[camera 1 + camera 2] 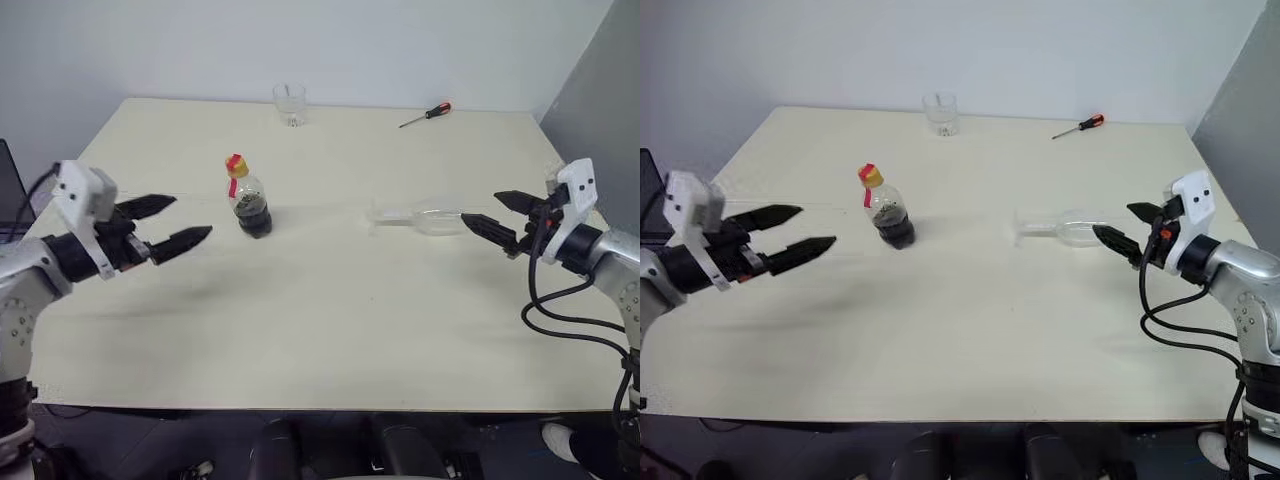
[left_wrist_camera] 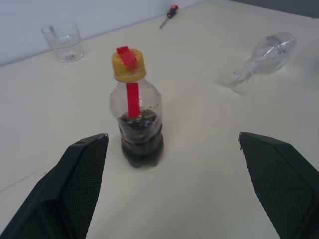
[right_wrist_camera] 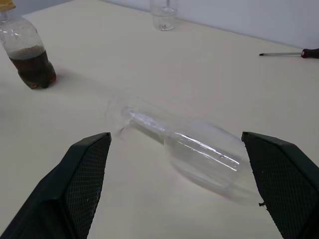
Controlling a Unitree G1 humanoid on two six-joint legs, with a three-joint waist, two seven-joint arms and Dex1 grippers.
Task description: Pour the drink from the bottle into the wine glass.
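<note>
Both your grippers, left (image 1: 176,222) and right (image 1: 493,213), were wide open, empty. The glass (image 1: 425,219) lay toppled before the right; fragile, slippery, probably best taken by the stem. The bottle (image 1: 248,198) stood mid-table.

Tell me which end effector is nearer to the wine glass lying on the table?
Right. The right end effector is just beside the bowl of the wine glass; the left end effector is far across the table, beyond the bottle.
</note>
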